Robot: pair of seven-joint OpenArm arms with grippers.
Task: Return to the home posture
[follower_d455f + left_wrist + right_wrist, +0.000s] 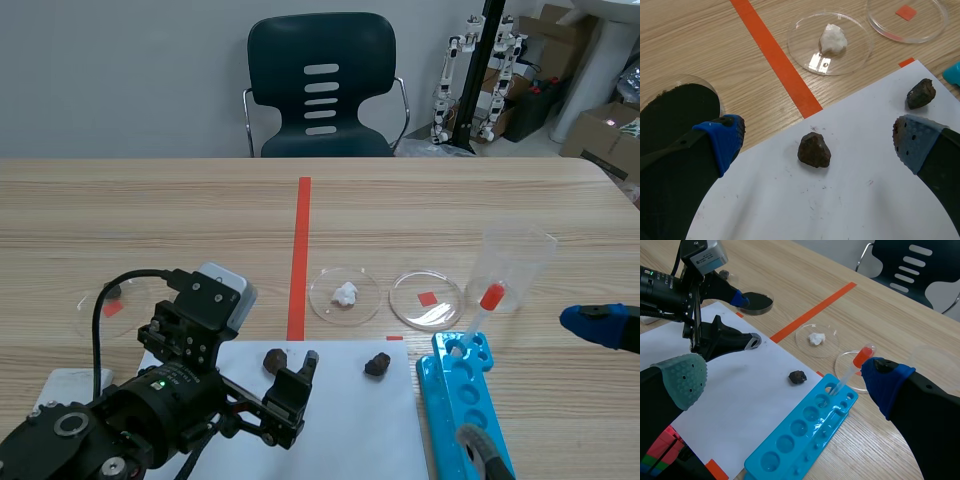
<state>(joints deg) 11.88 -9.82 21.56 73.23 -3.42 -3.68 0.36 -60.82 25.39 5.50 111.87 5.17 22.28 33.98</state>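
Observation:
My left gripper point(292, 388) hangs open low over the white paper point(330, 430). A dark rock point(814, 149) lies on the paper between its spread fingers, untouched. A second dark rock point(920, 93) lies further right on the sheet. My right gripper point(785, 377) is open too, held high near the blue well tray point(805, 435). In the scene view only its blue pad point(600, 322) and grey pad point(478, 445) show at the right. The left gripper point(747, 320) is also seen from the right wrist view.
A dropper point(483, 305) with a red bulb stands in the well tray point(465, 400). Beyond the paper sit a dish with a white lump point(345, 295), a dish over a red mark point(427, 298) and a clear cup point(510, 268). Another dish point(112, 300) lies left; a chair point(322, 85) stands behind the table.

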